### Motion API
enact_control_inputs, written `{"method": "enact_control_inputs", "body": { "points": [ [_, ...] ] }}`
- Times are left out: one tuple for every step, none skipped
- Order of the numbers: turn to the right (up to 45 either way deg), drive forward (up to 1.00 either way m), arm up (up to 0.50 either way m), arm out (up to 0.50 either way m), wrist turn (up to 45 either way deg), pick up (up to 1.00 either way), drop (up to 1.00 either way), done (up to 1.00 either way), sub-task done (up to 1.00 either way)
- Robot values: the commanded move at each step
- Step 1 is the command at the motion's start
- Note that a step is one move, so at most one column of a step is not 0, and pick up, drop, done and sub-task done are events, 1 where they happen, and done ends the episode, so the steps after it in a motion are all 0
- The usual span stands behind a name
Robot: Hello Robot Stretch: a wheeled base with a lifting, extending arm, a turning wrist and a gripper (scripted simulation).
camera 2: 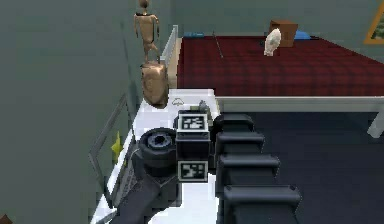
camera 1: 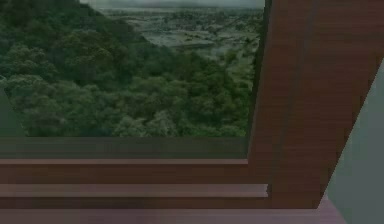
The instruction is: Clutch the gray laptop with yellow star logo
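I cannot tell whether the pincer (camera 2: 146, 176) holds anything; pushing toward 12 o'clock could topple the wooden statue (camera 2: 153, 82) there.

Readable text: none | numbers: none | arm (camera 2: 250, 180): two white squares (camera 2: 192, 123) carried black block marks, not letters | left of the arm: small yellow mark (camera 2: 117, 144), too small to make out
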Motion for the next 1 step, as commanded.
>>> {"method": "enact_control_inputs", "body": {
  "points": [
    [0.0,0.0,0.0,0.0,45.0,0.0,0.0,0.0,0.0]
  ]
}}
